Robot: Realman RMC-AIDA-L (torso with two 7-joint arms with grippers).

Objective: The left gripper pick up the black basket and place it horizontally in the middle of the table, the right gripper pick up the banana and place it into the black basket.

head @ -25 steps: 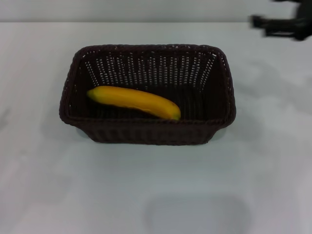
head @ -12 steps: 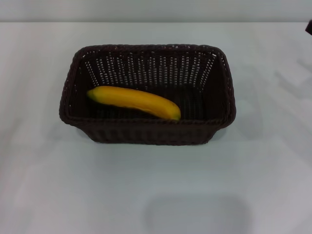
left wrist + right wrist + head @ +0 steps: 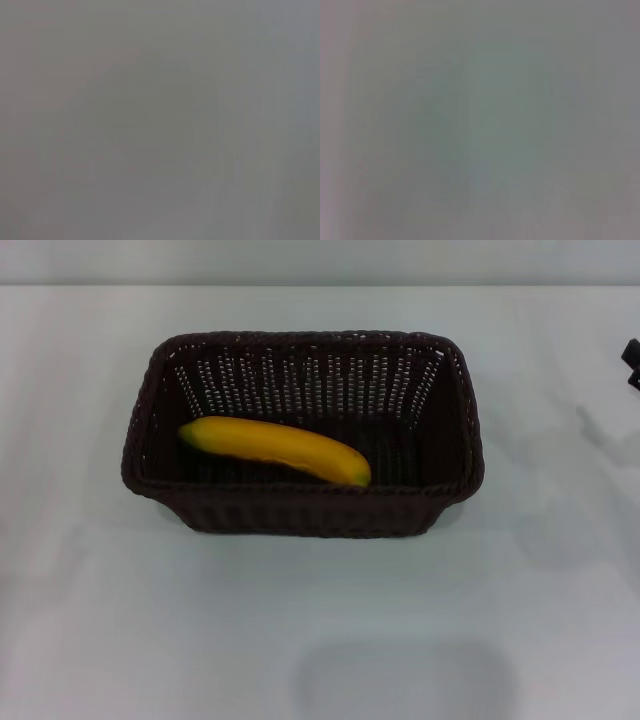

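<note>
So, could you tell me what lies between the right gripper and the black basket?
Only bare table, in the head view, separates the black basket from the right gripper.

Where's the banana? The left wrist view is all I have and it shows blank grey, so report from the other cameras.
Observer: In the head view the banana lies inside the black basket, on its floor near the front wall.
Operator: Give me the basket's placement.
Observer: It stands upright on the table, long side across the view, about mid-table.
Operator: Now locate the end effectors.
Observer: Only a dark sliver of the right end effector shows at the head view's right edge, well apart from the basket. The left end effector is in no view.
</note>
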